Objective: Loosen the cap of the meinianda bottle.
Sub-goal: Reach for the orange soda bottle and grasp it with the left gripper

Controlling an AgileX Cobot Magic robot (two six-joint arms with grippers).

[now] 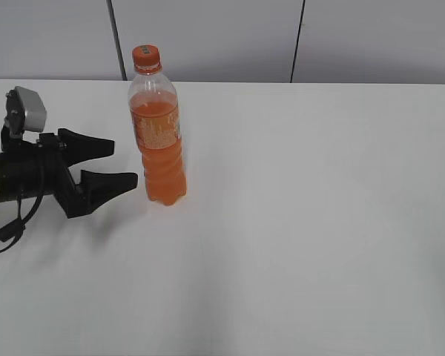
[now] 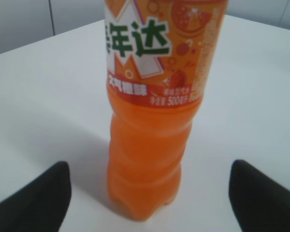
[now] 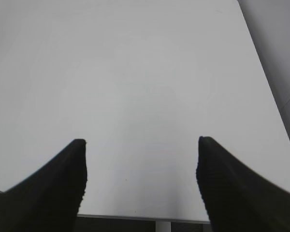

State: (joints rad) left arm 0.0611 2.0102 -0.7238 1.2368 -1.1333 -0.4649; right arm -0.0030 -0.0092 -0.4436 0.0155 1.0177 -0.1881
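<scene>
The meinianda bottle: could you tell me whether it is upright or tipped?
Upright: the meinianda bottle stands on its base on the table, cap on top.

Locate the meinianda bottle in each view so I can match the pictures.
Exterior view: meinianda bottle upright, left of centre, just right of the open left tool.
Left wrist view: centre, label and ribbed lower body, top cut off.
Right wrist view: not in it.
Shared landmark: the white table.

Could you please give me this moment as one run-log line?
left gripper: open, beside meinianda bottle, not touching | right gripper: open, over bare table | cap: on, untouched
</scene>
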